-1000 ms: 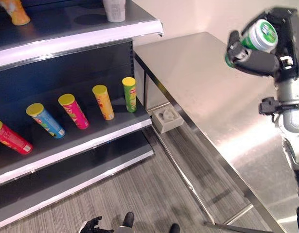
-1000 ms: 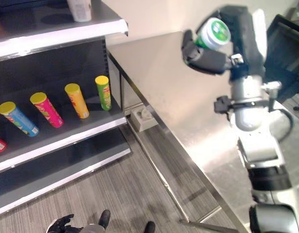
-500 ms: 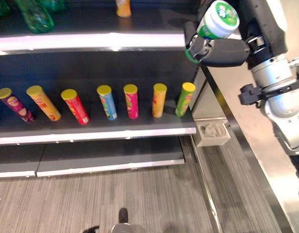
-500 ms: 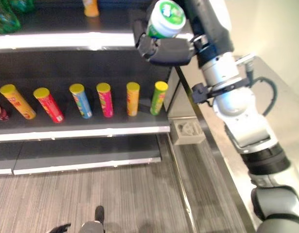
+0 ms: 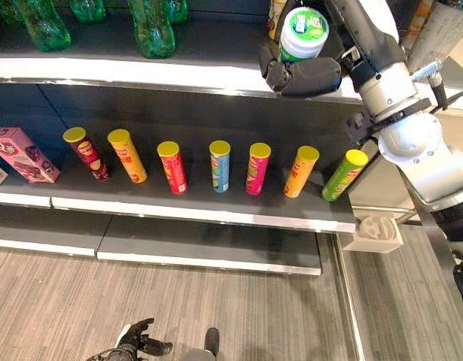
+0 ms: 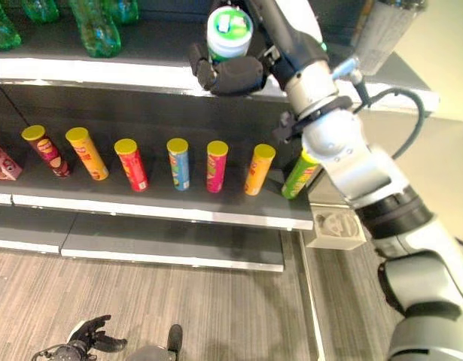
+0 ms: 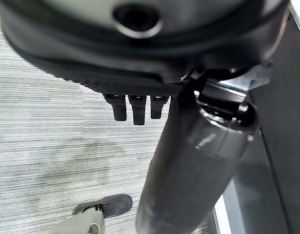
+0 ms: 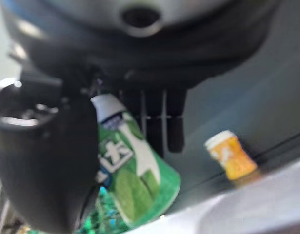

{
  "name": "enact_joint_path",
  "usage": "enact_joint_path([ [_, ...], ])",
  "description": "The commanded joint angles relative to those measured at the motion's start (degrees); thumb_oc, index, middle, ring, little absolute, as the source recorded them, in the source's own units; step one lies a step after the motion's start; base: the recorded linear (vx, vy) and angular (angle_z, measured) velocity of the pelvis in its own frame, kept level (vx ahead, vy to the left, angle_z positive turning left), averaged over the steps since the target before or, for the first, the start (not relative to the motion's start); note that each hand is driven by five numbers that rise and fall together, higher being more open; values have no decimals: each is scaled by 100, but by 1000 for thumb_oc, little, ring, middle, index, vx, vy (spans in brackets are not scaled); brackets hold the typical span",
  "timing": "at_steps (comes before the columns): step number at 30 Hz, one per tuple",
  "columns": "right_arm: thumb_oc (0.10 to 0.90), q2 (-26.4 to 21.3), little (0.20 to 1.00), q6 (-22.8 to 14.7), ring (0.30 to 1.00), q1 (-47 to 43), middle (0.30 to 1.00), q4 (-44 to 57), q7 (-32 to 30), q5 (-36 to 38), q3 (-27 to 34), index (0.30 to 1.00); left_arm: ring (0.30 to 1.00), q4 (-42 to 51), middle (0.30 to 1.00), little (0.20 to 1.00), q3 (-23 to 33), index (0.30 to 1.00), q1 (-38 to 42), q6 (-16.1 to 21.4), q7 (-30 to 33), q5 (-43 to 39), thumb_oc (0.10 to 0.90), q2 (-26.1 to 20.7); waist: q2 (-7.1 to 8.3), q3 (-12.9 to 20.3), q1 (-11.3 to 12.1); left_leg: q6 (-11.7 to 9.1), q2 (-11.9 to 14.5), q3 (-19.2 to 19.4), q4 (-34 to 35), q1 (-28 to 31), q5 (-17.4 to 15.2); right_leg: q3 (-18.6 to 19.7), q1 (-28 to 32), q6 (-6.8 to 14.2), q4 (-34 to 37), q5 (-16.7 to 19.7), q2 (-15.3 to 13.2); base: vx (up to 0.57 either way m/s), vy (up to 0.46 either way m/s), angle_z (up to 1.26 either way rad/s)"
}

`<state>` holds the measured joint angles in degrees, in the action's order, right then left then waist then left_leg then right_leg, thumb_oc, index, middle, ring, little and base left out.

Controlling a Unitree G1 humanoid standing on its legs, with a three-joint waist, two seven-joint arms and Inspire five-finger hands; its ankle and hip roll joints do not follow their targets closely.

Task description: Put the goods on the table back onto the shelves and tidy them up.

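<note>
I've got the shelf unit (image 5: 178, 75) across most of the head views, dark boards w/ pale front edges, three levels showing. Below it is grey striped floor (image 5: 178, 301).

My right arm reaches up from the lower right to the top shelf level. The right hand (image 5: 303, 75) is clenched round the green tub (image 5: 303, 34), which has a white lid w/ a green label, lid facing the head cam. Fingers wrap across the tub's front, thumb on the other side, as the right wrist view shows. The tub is held in the air at the top shelf's front edge; can't tell if it's touching the board.

Top shelf also carries green bottles (image 5: 152, 26) toward the left, and an orange bottle (image 8: 232, 156) stands further back past the hand.

Middle shelf: a row of tall tubes (image 5: 220, 165) w/ yellow lids, upright, spaced apart, in red, orange, blue, pink and green. A pink box (image 5: 24, 154) sits at the left end of that shelf.

A small white holder (image 5: 378, 233) sits on the floor by the shelf's right end.

Left hand (image 5: 133, 342) hangs low over the floor, fingers loose and spread, gripping nothing.
</note>
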<state>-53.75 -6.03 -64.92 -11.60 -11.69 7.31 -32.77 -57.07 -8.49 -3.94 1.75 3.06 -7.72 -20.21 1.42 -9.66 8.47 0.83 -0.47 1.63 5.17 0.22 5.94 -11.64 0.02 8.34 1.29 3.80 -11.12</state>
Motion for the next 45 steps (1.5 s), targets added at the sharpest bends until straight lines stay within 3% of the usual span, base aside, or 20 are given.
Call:
enact_joint_path([
  [1, 400, -128, 300, -169, 300, -1154, 300, -216, -394, 103, 53, 300, 900, -70, 900, 900, -179, 900, -105, 178, 24, -284, 800, -122, 161, 460, 287, -412, 75, -251, -17, -31, -529, -192, 62, 187, 65, -70, -68, 163, -115, 54],
  [15, 400, 271, 300, 51, 300, -1214, 300, -1469, -642, 19, 206, 300, 900, -232, 900, 900, -333, 900, -189, 101, 98, -413, 800, 34, 320, 591, 584, -580, 214, -777, -17, -109, -490, -950, 554, 112, 268, -235, 4, 73, -74, 27],
  [21, 400, 265, 300, 105, 300, -1279, 300, -1768, -695, -30, 154, 300, 900, -198, 900, 900, -403, 900, -159, 107, 124, -378, 800, 20, 350, 598, 647, -588, 209, -864, -17, -159, -483, -1085, 589, 121, 293, -235, -21, 25, -15, 12],
  [45, 400, 415, 300, 76, 300, -1181, 300, -1910, -558, 111, 16, 300, 900, -72, 900, 900, -483, 900, -160, 144, 159, -216, 800, -15, 364, 600, 395, -549, 208, -634, -17, -52, -607, -981, 587, 164, 335, -160, -113, 2, 2, 0],
])
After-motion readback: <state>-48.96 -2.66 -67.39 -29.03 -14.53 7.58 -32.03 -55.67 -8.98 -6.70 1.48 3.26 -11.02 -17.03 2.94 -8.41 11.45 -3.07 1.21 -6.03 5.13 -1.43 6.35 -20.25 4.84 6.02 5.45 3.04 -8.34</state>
